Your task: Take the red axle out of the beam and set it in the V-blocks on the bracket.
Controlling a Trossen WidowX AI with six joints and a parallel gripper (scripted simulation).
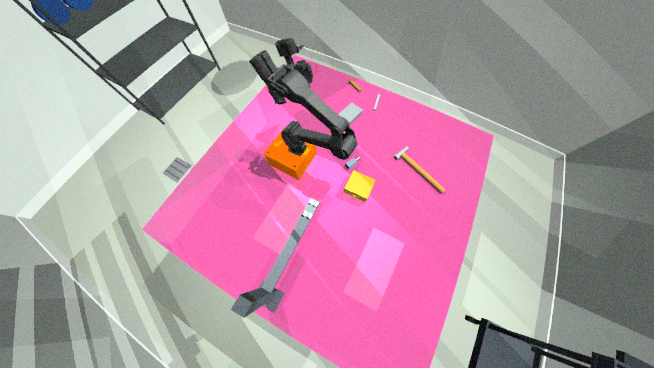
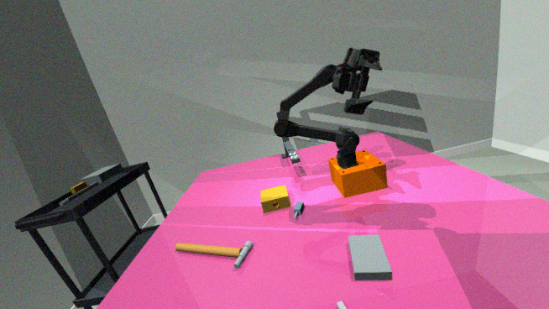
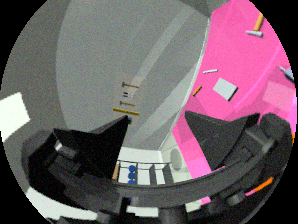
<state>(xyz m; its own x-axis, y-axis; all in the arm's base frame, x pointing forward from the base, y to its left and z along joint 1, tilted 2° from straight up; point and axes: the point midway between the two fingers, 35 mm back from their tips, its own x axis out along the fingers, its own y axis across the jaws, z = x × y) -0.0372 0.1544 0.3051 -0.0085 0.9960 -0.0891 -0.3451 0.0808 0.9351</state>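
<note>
While exterior shows red in the yellow block's (image 1: pixel 359 184) (image 2: pixel 274 194) hole | wrist — tool (image 1: pixel 303 59) (image 2: pixel 376 85) (image 3: pixel 157 115) apart

The jointed arm (image 1: pixel 320 111) (image 2: pixel 308 89) is matte black, with chunky rounded joints; its cables, if any, seem lost in the grain.

Landmark: the pink mat (image 1: pixel 430 280) (image 2: pixel 269 285) (image 3: pixel 240 55). Beyond one corner stands a dark open shelf unit (image 1: pixel 150 47), with blue round items (image 1: pixel 52 12) (image 3: pixel 132 175) on an upper level. Off the opposite side stands a black-framed cart (image 1: pixel 560 346) (image 2: pixel 80 215). Pale floor (image 1: pixel 515 220) (image 2: pixel 520 168) surrounds the mat, a slatted grey panel (image 1: pixel 177 169) just beside its edge. Walls: grey (image 1: pixel 450 55) (image 2: pixel 210 63) and whitish (image 1: pixel 45 125) (image 2: pixel 525 75). Bright patches and shadow bands cross mat, floor and walls.
</note>
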